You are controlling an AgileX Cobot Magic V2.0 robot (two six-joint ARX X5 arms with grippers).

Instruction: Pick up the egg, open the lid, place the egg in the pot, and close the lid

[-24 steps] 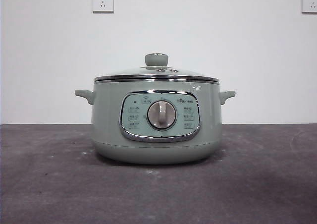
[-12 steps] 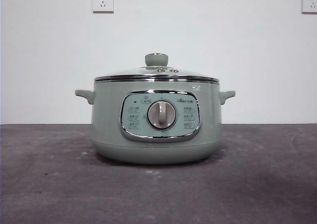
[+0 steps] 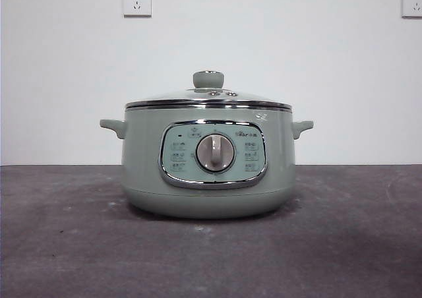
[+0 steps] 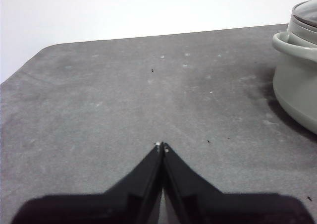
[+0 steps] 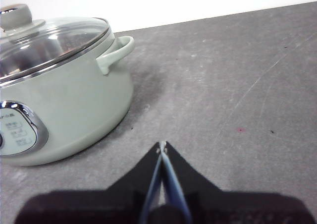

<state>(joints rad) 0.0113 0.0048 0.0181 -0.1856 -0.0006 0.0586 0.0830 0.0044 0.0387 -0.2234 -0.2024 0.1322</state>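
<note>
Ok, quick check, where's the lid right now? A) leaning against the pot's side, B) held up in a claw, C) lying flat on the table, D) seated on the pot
D: the lid sits level on the pot, its steel rim on the pot's top edge, and neither claw holds anything.

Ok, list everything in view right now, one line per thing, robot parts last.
pot: one, pale sage green with a chrome-framed panel and silver dial, standing mid-table.
lid: one, clear glass with a steel rim and green knob, shut on the pot.
table: one, dark grey, scuffed, under the pot.
sockets: two, white, high on the white wall behind.
egg: none visible in any view.
left gripper: one, black, jaws shut and holding nothing, over bare table beside the pot.
right gripper: one, black, jaws shut and holding nothing, over bare table at the pot's other side.
</note>
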